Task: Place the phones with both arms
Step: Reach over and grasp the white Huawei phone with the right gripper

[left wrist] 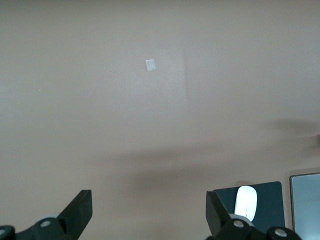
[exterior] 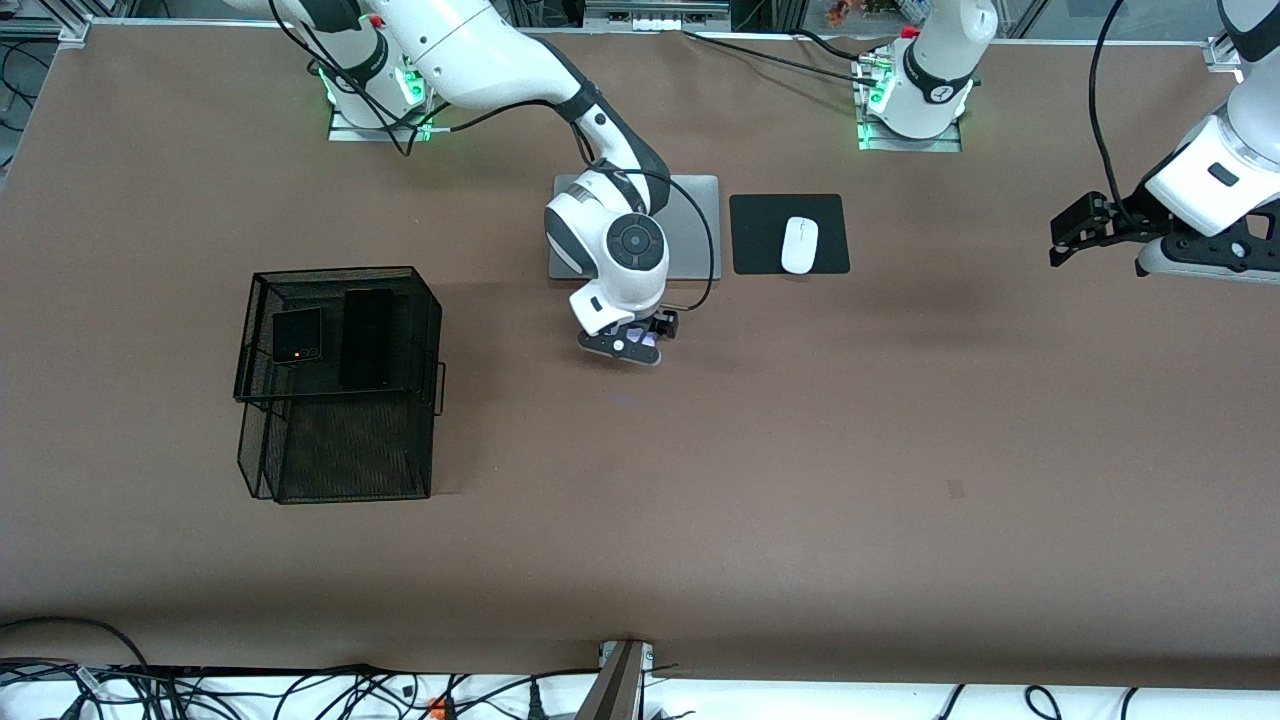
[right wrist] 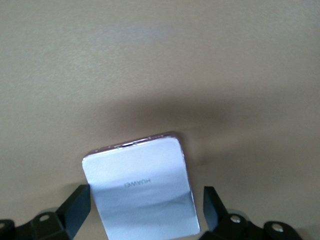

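- Front view: the right end effector (exterior: 628, 345) hangs low over the brown surface (exterior: 760, 450), just nearer the camera than the grey laptop (exterior: 690, 235), with the pale lavender phone (exterior: 645, 353) showing as a sliver under it.
- Front view: a black wire basket (exterior: 340, 385) sits toward the right arm's end of the surface; on its upper tier lie 2 phones side by side, the small squarish black phone (exterior: 298, 335) and the long black phone (exterior: 366, 338).
- Front view: a white mouse (exterior: 799, 244) rests on a black mouse pad (exterior: 789, 234) beside the laptop.
- Front view: the left end effector (exterior: 1080, 228) waits in the air at the left arm's end of the surface, holding nothing.
- Left wrist view: the left end effector (left wrist: 149, 212) has its 2 fingers (left wrist: 80, 210) spread wide with only bare surface (left wrist: 150, 125) between them (the mouse (left wrist: 246, 202), its pad (left wrist: 270, 197) and a corner of the laptop (left wrist: 306, 200) appear at the frame's edge).
- Right wrist view: the lavender phone (right wrist: 142, 192), printed HUAWEI, lies tilted between the right end effector's (right wrist: 145, 215) fingers (right wrist: 77, 210); the fingers stand apart from its edges, so no grip is evident, and whether it touches the surface (right wrist: 160, 60) cannot be told.
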Available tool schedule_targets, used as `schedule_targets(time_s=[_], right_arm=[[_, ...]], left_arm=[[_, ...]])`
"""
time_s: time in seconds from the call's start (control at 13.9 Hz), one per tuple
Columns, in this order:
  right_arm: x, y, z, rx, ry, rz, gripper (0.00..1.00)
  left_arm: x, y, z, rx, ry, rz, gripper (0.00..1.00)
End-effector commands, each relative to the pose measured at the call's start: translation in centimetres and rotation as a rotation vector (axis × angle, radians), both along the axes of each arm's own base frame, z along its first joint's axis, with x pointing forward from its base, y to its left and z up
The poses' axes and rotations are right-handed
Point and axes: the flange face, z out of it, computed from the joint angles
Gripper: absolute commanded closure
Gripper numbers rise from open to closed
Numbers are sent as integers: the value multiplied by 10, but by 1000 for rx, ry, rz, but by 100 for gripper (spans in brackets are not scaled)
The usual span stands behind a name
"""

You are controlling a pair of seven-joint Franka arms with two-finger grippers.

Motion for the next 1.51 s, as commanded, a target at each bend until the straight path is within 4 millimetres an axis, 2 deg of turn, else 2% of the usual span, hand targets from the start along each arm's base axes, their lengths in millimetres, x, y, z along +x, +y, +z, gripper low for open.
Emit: schedule_targets(time_s=[0.0,0.14,0.29,0.36,0.5,0.58,0.65,0.79,0.94,1.08,1.15,1.3,1.44], right_arm=[[-4,0,-2,0,-12,62,0],[-3,1,-1,11,-19,68,0],[-4,0,-10,11,-18,72,0],[-3,-1,-10,13,-21,74,3],[-1,-2,-8,17,-21,87,46],[0,-1,-4,20,-24,88,62],[3,0,4,29,-31,93,71],[15,-3,40,39,-13,63,73],[28,-4,100,69,27,17,73],[49,-25,160,72,53,-24,73],[61,-42,181,70,57,-41,73],[91,-98,226,81,50,-10,73],[129,-173,247,63,43,29,73]], left_arm=[[-1,0,1,16,4,-10,0],[-1,0,1,16,4,-10,0],[-1,-1,1,16,4,-11,0],[-1,-3,1,18,4,-14,0],[-1,-7,1,19,7,-20,0],[-2,-7,0,19,11,-21,0],[-2,-6,0,19,11,-17,0],[-2,-4,0,19,11,-13,0],[-2,-2,0,17,11,-8,0],[-2,-2,0,17,13,-6,0],[-2,-1,1,16,10,-5,0],[-2,-2,2,17,8,-6,0],[-2,0,1,17,10,-3,0]])
